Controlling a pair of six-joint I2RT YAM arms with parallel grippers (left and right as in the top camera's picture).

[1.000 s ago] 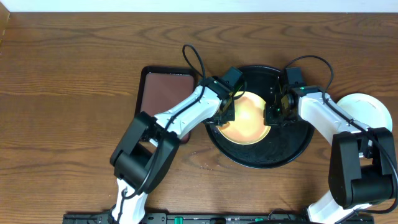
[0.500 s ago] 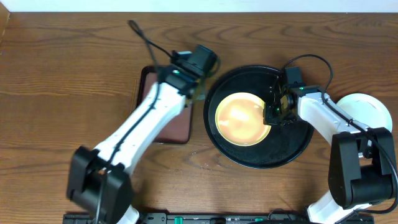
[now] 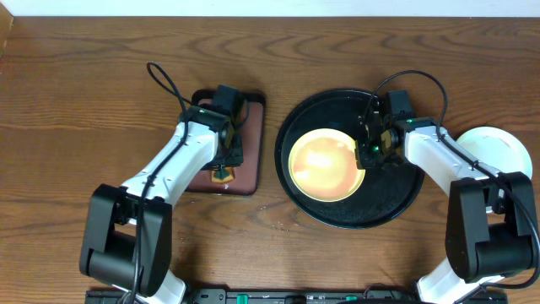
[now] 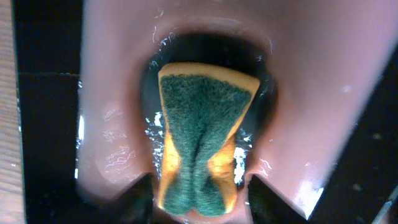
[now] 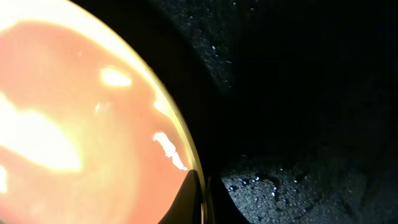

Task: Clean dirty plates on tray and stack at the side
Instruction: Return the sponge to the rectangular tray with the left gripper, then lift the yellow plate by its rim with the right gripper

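Left side: the left gripper [image 3: 221, 171] is opening around a green-and-yellow sponge [image 4: 202, 137], releasing it on the wet reddish-brown tray [image 3: 249, 160].
Right side: the right gripper [image 3: 365, 154] is closed on the right rim of the yellow plate [image 3: 325, 162]; the rim is seen between the fingertips in the wrist view.
Plate position: it lies on the left half of the black tray [image 3: 396, 198]. An orange-red tint covers its well; smear or glare cannot be told.
Side stack: a pale round plate [image 3: 498, 148] rests on the surface [image 3: 84, 84] just right of the black tray; how many lie there cannot be told.
Step judged: the sponge is probably being set down after wiping.
Done well: the sponge should be left lying on the reddish-brown tray as the left gripper draws clear.
Risk: the thin rim grip could slip under sideways pressure.
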